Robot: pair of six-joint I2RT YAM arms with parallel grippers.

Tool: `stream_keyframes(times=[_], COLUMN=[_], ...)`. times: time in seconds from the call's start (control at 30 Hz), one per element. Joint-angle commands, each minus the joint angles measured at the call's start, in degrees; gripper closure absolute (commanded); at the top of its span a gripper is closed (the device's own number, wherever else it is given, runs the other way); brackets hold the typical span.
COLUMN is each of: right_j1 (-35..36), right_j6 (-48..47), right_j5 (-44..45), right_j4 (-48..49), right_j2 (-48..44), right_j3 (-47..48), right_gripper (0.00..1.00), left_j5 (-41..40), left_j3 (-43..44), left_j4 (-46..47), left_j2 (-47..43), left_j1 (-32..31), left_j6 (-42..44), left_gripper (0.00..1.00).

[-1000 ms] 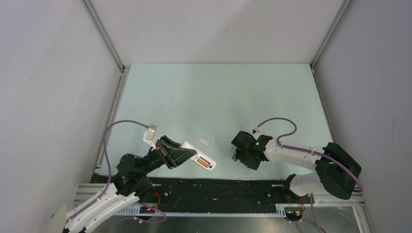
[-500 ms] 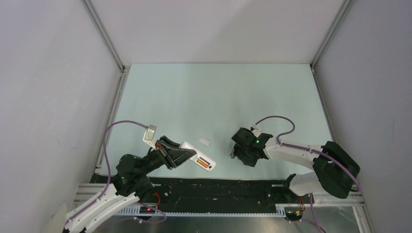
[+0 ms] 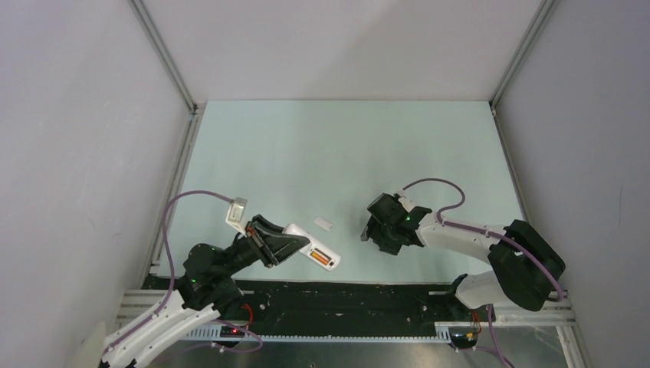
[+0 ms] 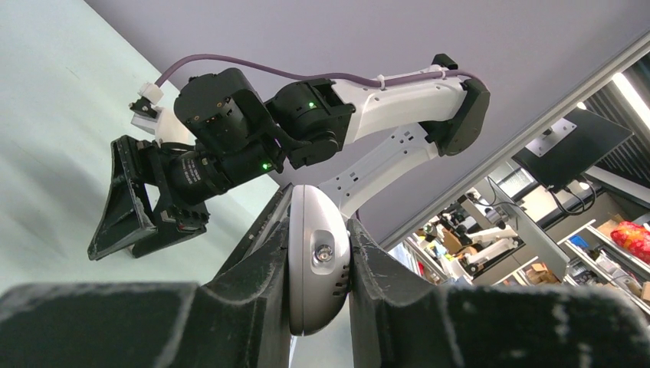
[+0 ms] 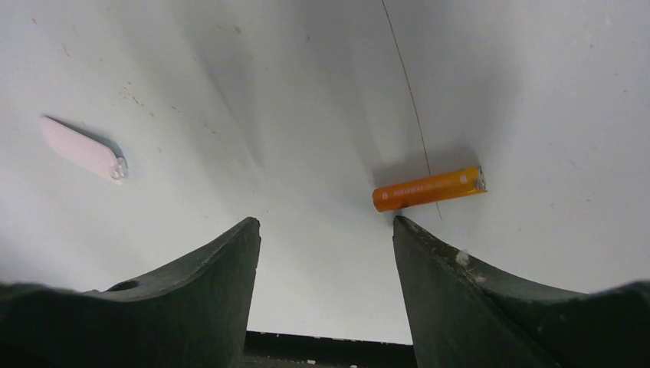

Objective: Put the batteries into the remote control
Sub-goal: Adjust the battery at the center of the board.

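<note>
As the left gripper (image 4: 320, 230) clamps the remote (image 4: 317, 268), the right gripper (image 5: 326, 227) — spread apart — should centre over the battery (image 5: 429, 188).

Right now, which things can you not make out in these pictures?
- Top view: the loose battery is hidden under the right claw; only the right wrist view shows it.
- Left wrist view: the left claw covers the remote's sides; the recess does not show.
</note>
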Motion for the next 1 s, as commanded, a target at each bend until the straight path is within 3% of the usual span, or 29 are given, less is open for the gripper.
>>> stream_keyframes(times=[0.0, 0.27, 0.4, 0.5, 0.73, 0.97], right_j1=[-1.1, -1.1, -2.8, -7.8, -16.9, -16.4], right_j6=[-2.3, -10.3, -23.1, -31.2, -50.8, -51.5], right_j5=[1.6, 1.5, -1.3, -3.7, -18.2, -19.5], right_j4=[1.6, 4.7, 6.4, 3.0, -9.6, -7.6], right_j2=[1.4, -5.6, -12.0, -15.2, -6.5, 0.4], right_j3=[-0.4, -0.4, 0.4, 3.0, 11.3, 11.5], right_gripper=[0.32, 0.32, 0.32, 0.33, 0.31, 0.27], left_j5=[-0.7, -0.6, -0.6, -0.5, -0.2, -0.4], left_j3=[0.9, 1.2, 1.5, 1.8, 1.9, 1.9], left_j4=[1.6, 1.2, 1.2, 1.2, 1.2, 1.0], left_j2=[-0.5, -0.2, 0.3, 0.3, 0.1, -0.4], left_j1=[-0.1, -0.1, -0.1, -0.1, -0.1, 0.0], left_j6=[0.1, 0.1, 0.2, 0.2, 0.1, 0.0], left_gripper=[1.00, 1.00, 1.00, 1.00, 1.00, 1.00])
